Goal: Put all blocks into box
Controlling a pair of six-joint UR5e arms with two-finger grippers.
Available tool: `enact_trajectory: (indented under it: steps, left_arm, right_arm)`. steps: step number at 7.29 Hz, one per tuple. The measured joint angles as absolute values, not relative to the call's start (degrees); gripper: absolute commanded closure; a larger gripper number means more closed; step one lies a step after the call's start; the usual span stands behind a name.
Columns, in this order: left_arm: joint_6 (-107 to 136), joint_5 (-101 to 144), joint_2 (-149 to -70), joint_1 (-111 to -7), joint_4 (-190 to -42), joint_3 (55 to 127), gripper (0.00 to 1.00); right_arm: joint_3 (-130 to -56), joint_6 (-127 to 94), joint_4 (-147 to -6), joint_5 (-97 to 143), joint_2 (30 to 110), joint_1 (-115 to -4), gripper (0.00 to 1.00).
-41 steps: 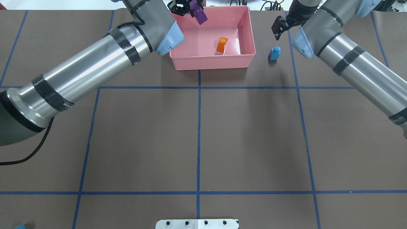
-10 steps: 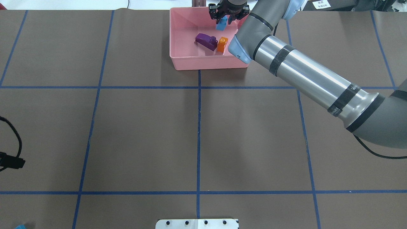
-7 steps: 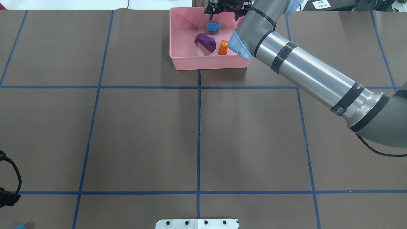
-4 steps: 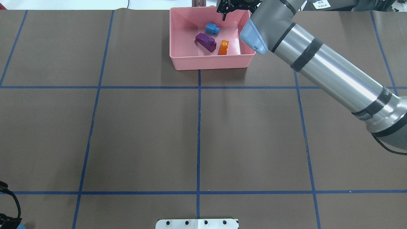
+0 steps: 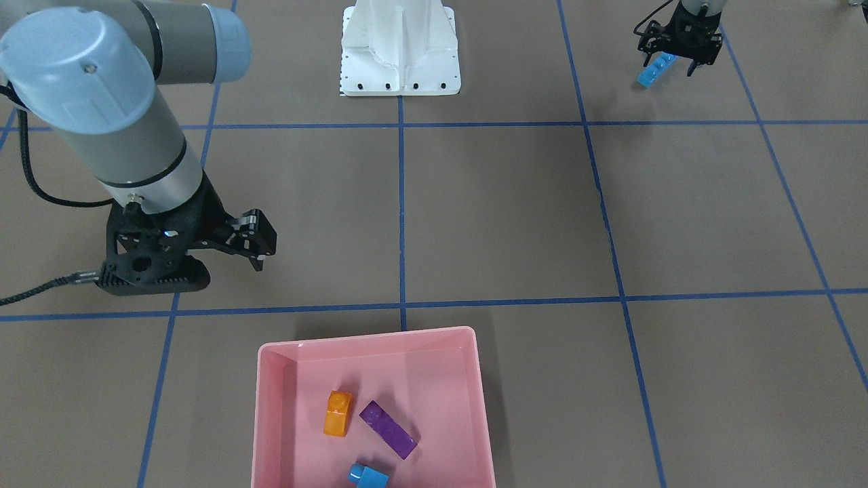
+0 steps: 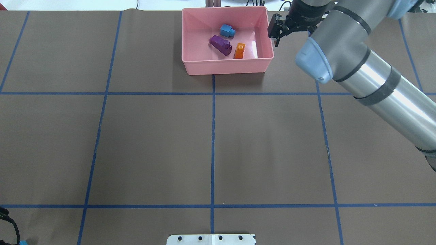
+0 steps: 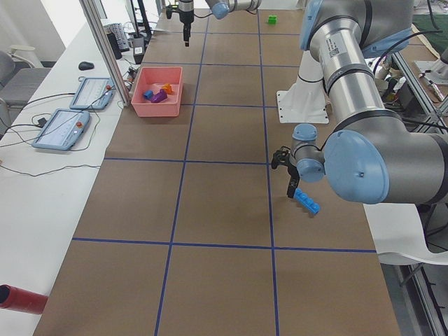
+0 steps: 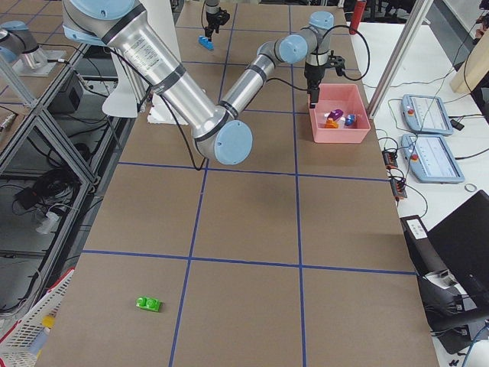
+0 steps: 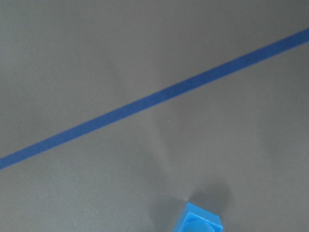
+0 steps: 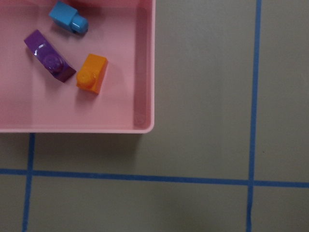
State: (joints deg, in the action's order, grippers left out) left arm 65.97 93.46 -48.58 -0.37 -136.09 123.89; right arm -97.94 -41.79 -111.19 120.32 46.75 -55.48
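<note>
The pink box (image 6: 224, 66) holds the purple brick (image 6: 220, 45), the orange brick (image 6: 239, 50) and the small blue brick (image 6: 227, 30); the right wrist view shows them too (image 10: 92, 73). My right gripper (image 6: 276, 33) is open and empty, just outside the box's right wall. My left gripper (image 5: 671, 59) is open over the long blue brick (image 5: 655, 70), which lies on the table near the robot's left corner (image 7: 306, 201). The green brick (image 8: 149, 304) lies far off on the robot's right side.
The white robot base (image 5: 400, 51) stands at the near middle edge. Blue tape lines (image 6: 213, 136) grid the brown table. Tablets (image 7: 61, 127) and a metal post (image 7: 105, 49) stand beyond the box's far side.
My right gripper let the small blue brick drop into the box, then moved out over its right wall. My left arm left the box and went back to the long blue brick.
</note>
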Motion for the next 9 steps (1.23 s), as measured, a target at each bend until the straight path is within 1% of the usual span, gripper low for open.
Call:
enact_trajectory:
  steps: [1,4,8,9]
  left_arm:
    - [66.26,93.44,-47.96,0.64,-136.84,123.70,0.00]
    - [67.28,93.43,-46.98,4.09,-138.09,122.96,0.00]
    - [68.93,93.16,-48.41,7.67,-138.16,120.58,0.00]
    - [68.95,92.72,-49.53,7.91,-138.16,119.56,0.11]
  right_arm:
    - [-101.75,-39.08,-115.17,120.31,48.88,-55.95,0.01]
    - [-106.94,-29.70,-123.33,120.16,52.66,-58.03,0.00]
    - [-115.06,-18.13,-125.14,120.22,64.35,-61.78,0.01]
    - [-116.91,-14.95,-125.16,120.23,67.52,-62.99,0.00]
